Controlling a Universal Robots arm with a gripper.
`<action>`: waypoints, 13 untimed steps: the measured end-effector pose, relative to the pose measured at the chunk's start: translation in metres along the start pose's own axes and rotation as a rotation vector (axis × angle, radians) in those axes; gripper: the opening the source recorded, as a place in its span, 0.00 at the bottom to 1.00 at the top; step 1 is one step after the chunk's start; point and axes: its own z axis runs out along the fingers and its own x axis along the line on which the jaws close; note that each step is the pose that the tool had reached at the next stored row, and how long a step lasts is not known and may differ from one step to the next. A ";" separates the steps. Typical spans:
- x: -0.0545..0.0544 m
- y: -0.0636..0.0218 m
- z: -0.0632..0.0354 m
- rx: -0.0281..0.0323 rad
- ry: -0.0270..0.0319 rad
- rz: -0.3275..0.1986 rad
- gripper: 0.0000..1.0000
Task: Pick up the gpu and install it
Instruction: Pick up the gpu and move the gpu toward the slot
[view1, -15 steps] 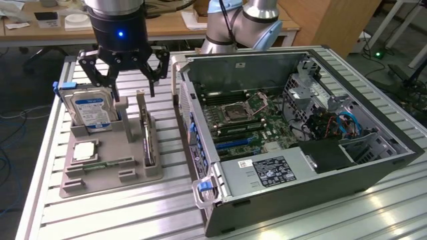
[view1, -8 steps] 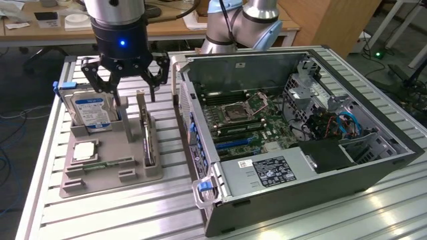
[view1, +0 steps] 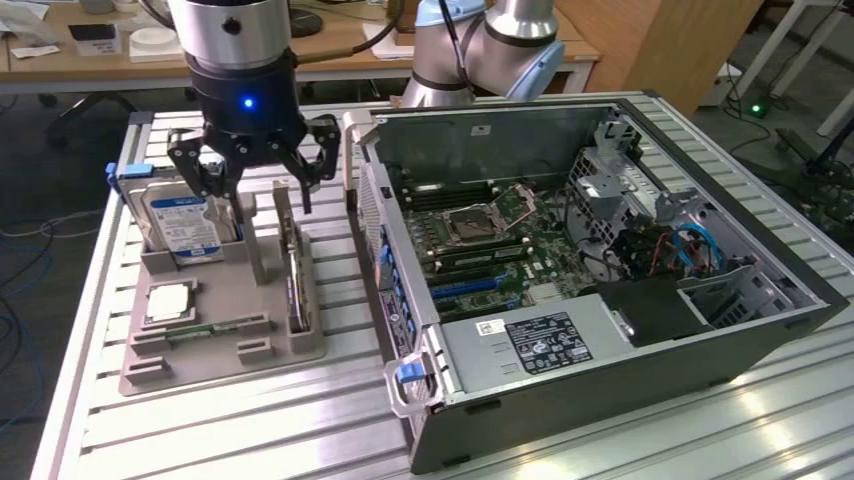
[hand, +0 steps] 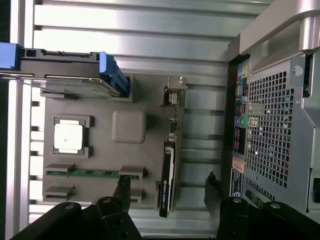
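The gpu (view1: 294, 275) is a thin black card with a silvery edge, standing on its long edge in a slot of the grey holder tray (view1: 214, 355) on the exterior view's left. My gripper (view1: 263, 200) hangs open just above the card's far end, one finger on each side and neither touching it. In the wrist view the gpu (hand: 167, 175) lies in the gap between my two black fingertips (hand: 122, 187), which stand wide apart, and my gripper (hand: 167, 192) holds nothing. The open computer case (view1: 587, 250) with its motherboard lies on the exterior view's right.
The tray also holds a silver hard drive (view1: 187, 225) with a blue-white label, a square processor (view1: 170, 300) and a green memory stick (view1: 220, 328). The case's rear wall (hand: 275, 125) stands close beside the tray. Desks and another arm's base (view1: 467, 50) are behind the slatted table.
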 end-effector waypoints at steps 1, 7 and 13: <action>0.000 -0.0001 0.0012 -0.0001 -0.0001 0.000 0.71; 0.000 -0.0011 0.0089 -0.0001 0.0000 -0.001 0.71; 0.000 -0.0016 0.0183 -0.0001 0.0000 -0.001 0.71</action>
